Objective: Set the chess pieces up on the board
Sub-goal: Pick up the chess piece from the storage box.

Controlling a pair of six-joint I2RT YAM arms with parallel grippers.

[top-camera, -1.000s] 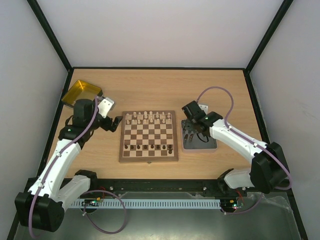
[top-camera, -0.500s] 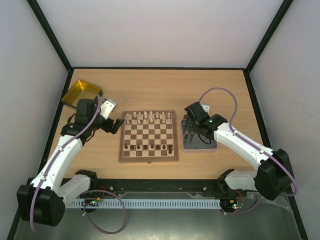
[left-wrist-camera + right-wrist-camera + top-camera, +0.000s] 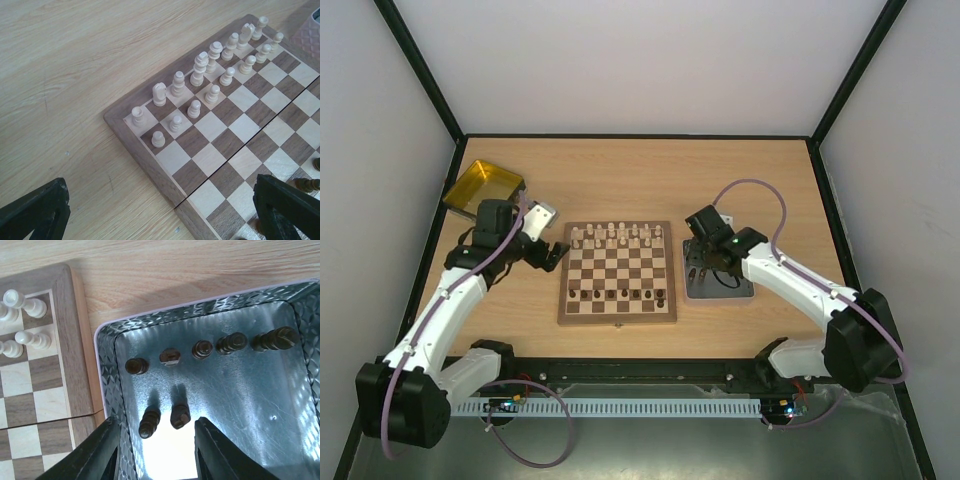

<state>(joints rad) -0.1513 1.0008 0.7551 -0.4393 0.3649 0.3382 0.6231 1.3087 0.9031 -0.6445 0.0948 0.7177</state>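
Note:
The board [image 3: 617,272] lies mid-table. Cream chess pieces [image 3: 618,236] fill its far rows and several dark ones [image 3: 620,294] stand along its near row. My left gripper [image 3: 553,254] hovers open at the board's left edge. In the left wrist view its fingers [image 3: 35,215] straddle the border of the board [image 3: 165,175], with cream pieces [image 3: 200,95] ahead. My right gripper [image 3: 157,455] is part open, over the grey tray [image 3: 107,365]. Two standing dark pieces [image 3: 149,421] rest just ahead of its tips, touching neither finger. More dark pieces [image 3: 202,349] stand beyond.
A yellow translucent tray [image 3: 483,185] sits at the far left corner, behind my left arm. The grey tray [image 3: 745,291] stands right beside the board's right edge. Black frame posts and white walls enclose the table.
My left gripper has come down slightly at the board's left edge. My right gripper has shifted slightly nearer over the grey tray.

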